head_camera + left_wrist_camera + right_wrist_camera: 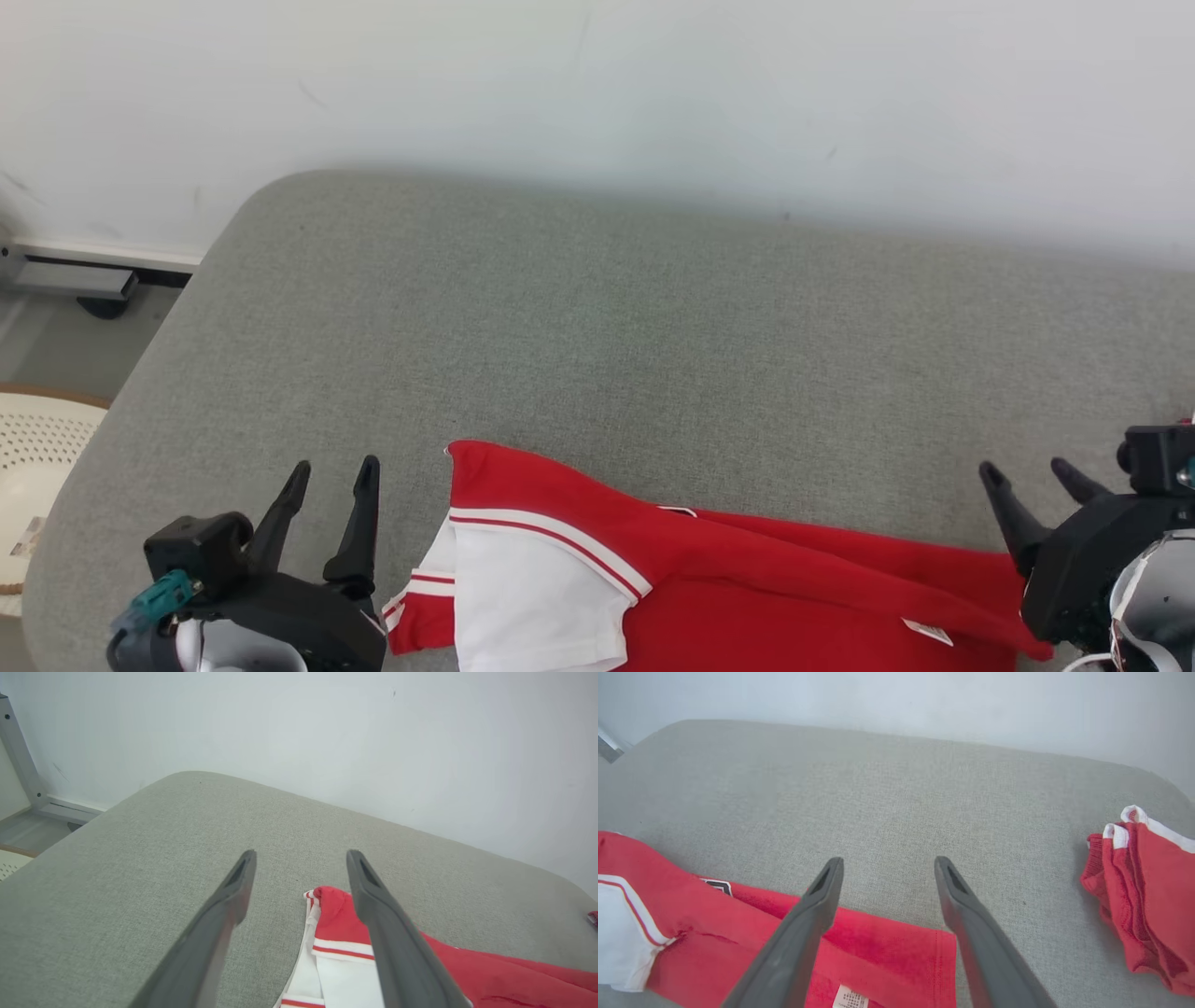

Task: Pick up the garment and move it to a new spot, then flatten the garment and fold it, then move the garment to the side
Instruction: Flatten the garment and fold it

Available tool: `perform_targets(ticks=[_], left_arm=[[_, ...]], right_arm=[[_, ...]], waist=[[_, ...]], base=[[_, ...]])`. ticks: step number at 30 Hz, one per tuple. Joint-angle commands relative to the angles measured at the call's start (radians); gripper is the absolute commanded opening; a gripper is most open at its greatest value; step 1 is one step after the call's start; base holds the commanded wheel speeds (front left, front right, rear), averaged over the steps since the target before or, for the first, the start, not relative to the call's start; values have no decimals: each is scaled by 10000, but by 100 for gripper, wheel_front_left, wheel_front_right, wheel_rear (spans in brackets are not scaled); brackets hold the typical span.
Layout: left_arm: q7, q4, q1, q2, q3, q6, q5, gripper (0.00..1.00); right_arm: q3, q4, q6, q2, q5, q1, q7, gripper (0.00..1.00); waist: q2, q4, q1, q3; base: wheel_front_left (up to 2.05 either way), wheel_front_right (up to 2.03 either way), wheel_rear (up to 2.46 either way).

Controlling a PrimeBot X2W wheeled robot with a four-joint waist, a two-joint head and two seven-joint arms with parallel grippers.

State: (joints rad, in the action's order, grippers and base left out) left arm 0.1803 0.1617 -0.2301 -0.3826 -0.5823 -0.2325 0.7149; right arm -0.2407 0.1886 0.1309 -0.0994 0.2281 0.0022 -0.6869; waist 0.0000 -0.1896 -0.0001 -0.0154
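The garment (728, 579) is a red shirt with white sleeves and red stripes, lying flat along the near edge of the grey cushion. Its left end, with the white sleeve, shows in the left wrist view (336, 956); its right hem and a white label show in the right wrist view (887, 947). My left gripper (331, 471) stands open just left of the sleeve, empty; its fingers straddle the shirt's corner in the left wrist view (301, 854). My right gripper (1027, 467) is open beside the shirt's right end, nothing between its fingers (887, 861).
The grey cushioned surface (607, 317) stretches back to a pale wall (597, 84). A folded pile of red and white cloth (1143, 896) lies to the right. A white perforated basket (37, 457) and a metal rail (75, 280) sit off the left edge.
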Motion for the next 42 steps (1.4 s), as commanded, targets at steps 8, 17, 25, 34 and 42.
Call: perform_targets(ticks=[8,17,25,34,42], left_arm=[[653,44,-214,-146,-100,120,-822,100],[788,415,151,-211,-129,291,-1012,100],[824,889,632,-34,210,330,-494,100],[858,1386,762,152,265,412,-945,100],[866,689,1040,551,1417,502,-1771,100]], right_arm=[[-424,-1077,-2,447,-20,-229,3211,100],[-280,-2418,-2,477,712,-140,5921,100],[241,-3540,-2,477,934,-103,7628,100],[717,-4594,-2,474,938,-283,8430,100],[652,-5035,-2,473,947,-399,8611,100]], waist=[[0,378,1,464],[0,713,1,638],[0,937,1,721],[0,1155,1,694],[0,1239,1,696]], base=[[0,0,0],[0,0,0],[0,0,0],[0,0,0],[0,0,0]])
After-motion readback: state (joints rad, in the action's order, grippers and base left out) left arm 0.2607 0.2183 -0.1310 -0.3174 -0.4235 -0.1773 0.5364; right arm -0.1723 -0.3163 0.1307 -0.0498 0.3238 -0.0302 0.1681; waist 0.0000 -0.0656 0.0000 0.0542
